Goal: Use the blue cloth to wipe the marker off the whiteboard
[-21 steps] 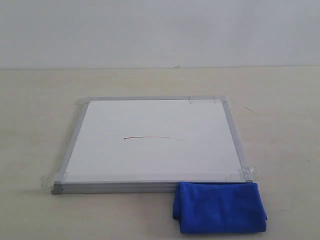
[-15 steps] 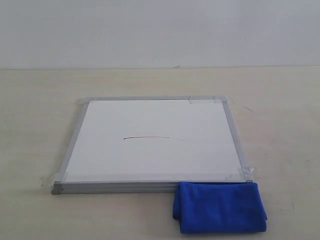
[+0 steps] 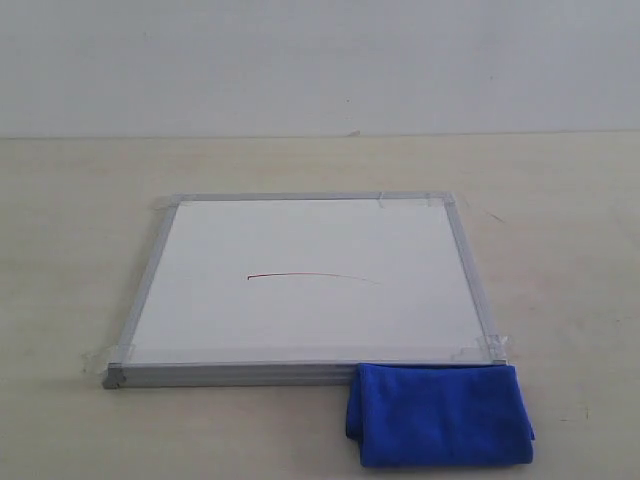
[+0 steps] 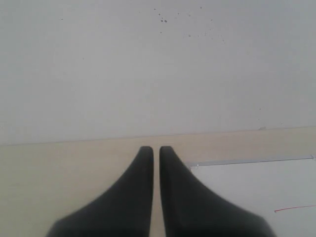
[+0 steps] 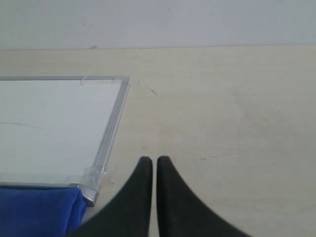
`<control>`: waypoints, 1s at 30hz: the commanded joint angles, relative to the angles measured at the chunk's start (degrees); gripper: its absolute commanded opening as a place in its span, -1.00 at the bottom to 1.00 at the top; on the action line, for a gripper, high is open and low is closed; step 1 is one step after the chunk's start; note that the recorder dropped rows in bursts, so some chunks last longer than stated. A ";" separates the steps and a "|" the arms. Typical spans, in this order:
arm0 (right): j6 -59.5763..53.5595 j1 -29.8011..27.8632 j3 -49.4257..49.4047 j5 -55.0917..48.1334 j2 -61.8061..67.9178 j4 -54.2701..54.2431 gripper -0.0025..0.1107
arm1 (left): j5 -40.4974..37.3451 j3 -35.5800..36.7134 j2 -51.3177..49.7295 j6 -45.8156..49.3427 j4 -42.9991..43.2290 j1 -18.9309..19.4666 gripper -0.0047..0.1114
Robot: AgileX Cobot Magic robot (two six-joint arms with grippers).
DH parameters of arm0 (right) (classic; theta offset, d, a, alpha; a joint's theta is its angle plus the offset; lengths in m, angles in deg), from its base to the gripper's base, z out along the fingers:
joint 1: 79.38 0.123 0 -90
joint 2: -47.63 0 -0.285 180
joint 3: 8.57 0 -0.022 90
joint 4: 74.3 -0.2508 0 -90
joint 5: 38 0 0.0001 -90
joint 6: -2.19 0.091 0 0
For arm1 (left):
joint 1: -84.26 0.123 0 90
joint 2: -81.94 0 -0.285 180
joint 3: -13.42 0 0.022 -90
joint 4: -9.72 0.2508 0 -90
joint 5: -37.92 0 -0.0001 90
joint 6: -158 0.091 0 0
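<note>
The whiteboard (image 3: 310,320) lies flat on the table, silver frame taped at the corners. A thin dark red marker line (image 3: 305,275) curves across its middle. The blue cloth (image 3: 438,415) lies folded at the board's near right corner, partly over the frame. No arm shows in the exterior view. My left gripper (image 4: 156,148) is shut and empty, off the board's far left corner (image 4: 247,161), with the marker line's end (image 4: 294,209) in sight. My right gripper (image 5: 154,159) is shut and empty over bare table, right of the board's near right corner (image 5: 94,190) and the blue cloth (image 5: 37,212).
Pale wooden table (image 3: 560,250) surrounds the board on all sides, with a plain grey wall (image 3: 320,60) behind. Clear tape tabs (image 3: 100,355) stick out at the board's corners.
</note>
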 commanded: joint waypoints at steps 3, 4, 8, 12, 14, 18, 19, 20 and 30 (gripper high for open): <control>-0.07 -0.40 0.04 0.26 -0.29 0.21 -0.93 | 0.02 -0.22 -0.08 -0.07 0.06 -0.20 -0.84; -0.07 -0.40 0.04 0.02 -0.29 0.21 -0.93 | 0.02 -0.22 -0.08 -0.07 0.06 -0.20 -0.84; 2.27 -0.40 0.04 0.27 -0.29 -2.44 -0.93 | 0.02 -0.22 -0.08 -0.07 0.06 -0.20 -0.84; 2.27 -0.40 4.57 0.27 -0.29 -2.44 -0.93 | 0.02 -0.22 -0.08 -0.07 0.06 -0.20 -0.84; 3.18 -0.40 10.63 0.27 -0.29 -2.91 -0.93 | 0.02 -0.22 -0.08 -0.07 0.06 -0.20 -0.84; 4.03 -0.40 20.80 -0.88 -0.29 -2.96 -0.93 | 0.02 -0.22 -0.08 -0.07 0.06 -0.20 -0.84; 4.03 -0.40 22.67 -1.71 -0.29 -2.96 -0.93 | 0.02 -0.22 -0.08 -0.07 0.06 -0.20 -0.84; 4.03 -0.40 24.35 -2.50 -0.29 -2.96 -0.93 | 0.02 -0.22 -0.08 -0.07 0.06 -0.20 -0.84; 7.28 -0.40 29.83 2.26 -0.29 -5.55 -0.93 | 0.02 -0.22 -0.08 -0.07 0.06 -0.20 -0.84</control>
